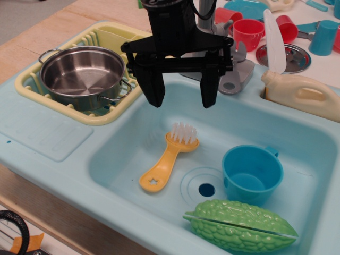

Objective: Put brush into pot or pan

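Note:
The yellow brush (168, 158) lies in the light blue sink basin (122, 154), white bristles toward the back, star-holed handle toward the front left. The shiny steel pot (85, 75) with two loop handles sits in the pale yellow dish rack (32, 87) at the left. My black gripper (180, 101) hangs open and empty above the basin, its fingers spread wide, just above and behind the brush's bristle head.
A blue cup (252, 174) and a green bitter gourd (240, 225) lie in the basin's right front. A cream bottle (303, 93) lies on the right rim. A grey faucet base (236, 77), red cups (248, 33) and a small steel plate (295, 57) stand behind.

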Controlling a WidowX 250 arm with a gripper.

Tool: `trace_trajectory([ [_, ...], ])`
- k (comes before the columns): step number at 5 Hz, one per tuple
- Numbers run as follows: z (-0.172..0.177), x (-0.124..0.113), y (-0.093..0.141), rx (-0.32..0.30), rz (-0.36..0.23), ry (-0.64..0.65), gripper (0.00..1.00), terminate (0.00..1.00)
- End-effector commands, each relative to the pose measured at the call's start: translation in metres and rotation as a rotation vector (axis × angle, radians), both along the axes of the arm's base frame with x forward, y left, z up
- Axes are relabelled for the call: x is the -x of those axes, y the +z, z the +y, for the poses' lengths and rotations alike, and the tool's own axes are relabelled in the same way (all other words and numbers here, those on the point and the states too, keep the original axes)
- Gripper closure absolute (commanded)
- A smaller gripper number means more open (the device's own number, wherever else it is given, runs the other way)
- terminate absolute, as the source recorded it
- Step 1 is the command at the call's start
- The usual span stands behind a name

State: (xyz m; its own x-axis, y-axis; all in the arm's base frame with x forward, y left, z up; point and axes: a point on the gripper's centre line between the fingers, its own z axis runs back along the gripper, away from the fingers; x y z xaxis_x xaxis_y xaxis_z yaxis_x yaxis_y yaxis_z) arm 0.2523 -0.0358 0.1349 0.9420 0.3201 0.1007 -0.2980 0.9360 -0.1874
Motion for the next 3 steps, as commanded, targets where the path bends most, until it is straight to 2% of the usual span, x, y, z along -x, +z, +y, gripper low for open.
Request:
trace_trajectory([
  [1,0.000,0.000,0.000,0.000,0.000,0.000,0.00,0.00],
  [2,-0.007,0.007,-0.010,-0.021,-0.010,0.043,0.00,0.00],
  [3,-0.014,0.013,-0.015,-0.038,0.007,0.059,0.00,0.00],
])
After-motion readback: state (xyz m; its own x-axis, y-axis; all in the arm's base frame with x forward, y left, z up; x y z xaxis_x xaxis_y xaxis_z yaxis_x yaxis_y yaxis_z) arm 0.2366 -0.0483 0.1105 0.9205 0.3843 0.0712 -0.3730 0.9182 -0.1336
